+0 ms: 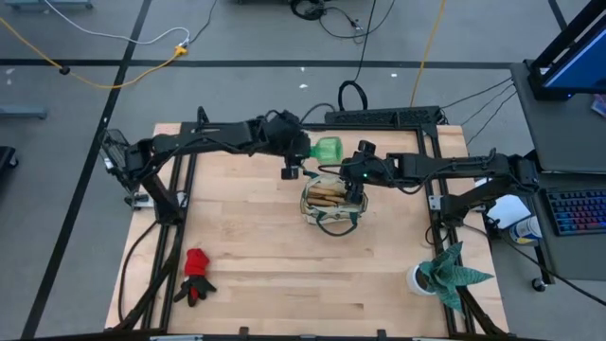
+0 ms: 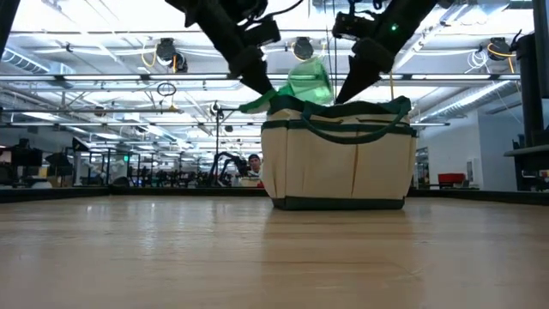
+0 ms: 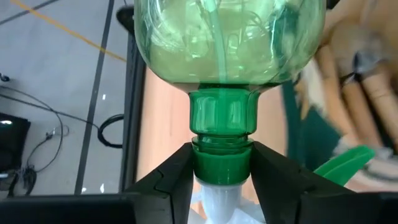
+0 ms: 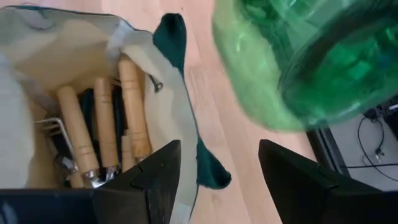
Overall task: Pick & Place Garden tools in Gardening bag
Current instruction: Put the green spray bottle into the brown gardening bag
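While left gripper (image 3: 221,174) clamps spray bottle (image 3: 227,56) neck, right gripper (image 4: 217,180) part open above bag (image 2: 339,154).

Crowding the gardening bag (image 1: 331,201) mouth: wooden handles (image 4: 102,124) inside, spray bottle (image 1: 328,149) and 2 grippers overhead; leaving open tabletop (image 1: 275,275) in front.

Glossy translucent plastic spray bottle (image 3: 229,43), soft cloth gardening bag (image 2: 338,159), smooth wooden handles (image 4: 78,134).

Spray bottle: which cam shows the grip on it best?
Left wrist view: the left claw is shut on the spray bottle at its neck. High view shows the bottle by the gardening bag. Low view shows it above the bag's rim; right wrist view shows only its blurred body.
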You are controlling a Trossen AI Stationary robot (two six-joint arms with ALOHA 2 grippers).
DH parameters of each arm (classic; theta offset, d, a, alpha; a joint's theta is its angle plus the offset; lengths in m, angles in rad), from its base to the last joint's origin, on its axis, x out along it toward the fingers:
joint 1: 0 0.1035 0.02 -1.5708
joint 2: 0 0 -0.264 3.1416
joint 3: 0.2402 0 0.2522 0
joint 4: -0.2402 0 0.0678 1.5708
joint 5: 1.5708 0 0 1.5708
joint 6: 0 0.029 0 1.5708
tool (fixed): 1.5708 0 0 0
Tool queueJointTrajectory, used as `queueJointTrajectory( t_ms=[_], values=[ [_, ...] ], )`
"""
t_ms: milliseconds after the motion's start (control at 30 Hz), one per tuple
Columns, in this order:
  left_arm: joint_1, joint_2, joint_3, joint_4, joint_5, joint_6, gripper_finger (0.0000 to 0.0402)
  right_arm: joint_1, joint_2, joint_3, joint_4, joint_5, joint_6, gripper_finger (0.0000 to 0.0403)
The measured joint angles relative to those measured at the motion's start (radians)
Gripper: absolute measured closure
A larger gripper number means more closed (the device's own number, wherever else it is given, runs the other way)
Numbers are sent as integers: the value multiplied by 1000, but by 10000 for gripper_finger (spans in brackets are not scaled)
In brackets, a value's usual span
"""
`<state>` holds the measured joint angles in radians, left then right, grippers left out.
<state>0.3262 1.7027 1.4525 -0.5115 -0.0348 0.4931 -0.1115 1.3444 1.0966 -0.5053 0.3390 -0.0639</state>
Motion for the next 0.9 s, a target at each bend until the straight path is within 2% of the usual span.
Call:
queueJointTrajectory(
  t_ms=[267, 467, 633, 900],
  values=[
    [-77, 0, 0, 48, -14, -47, 267, 41, -83, -1, -72, 0, 13, 193],
    [-114, 0, 0, 69, -12, -70, 255, 68, -160, -1, -220, 0, 146, 193],
    [-143, 0, 0, 98, -11, -112, 262, 98, -215, 0, -345, 0, 262, 193],
    [-201, 0, 0, 192, 51, -173, 266, 124, -246, 0, -381, 0, 340, 193]
  ],
)
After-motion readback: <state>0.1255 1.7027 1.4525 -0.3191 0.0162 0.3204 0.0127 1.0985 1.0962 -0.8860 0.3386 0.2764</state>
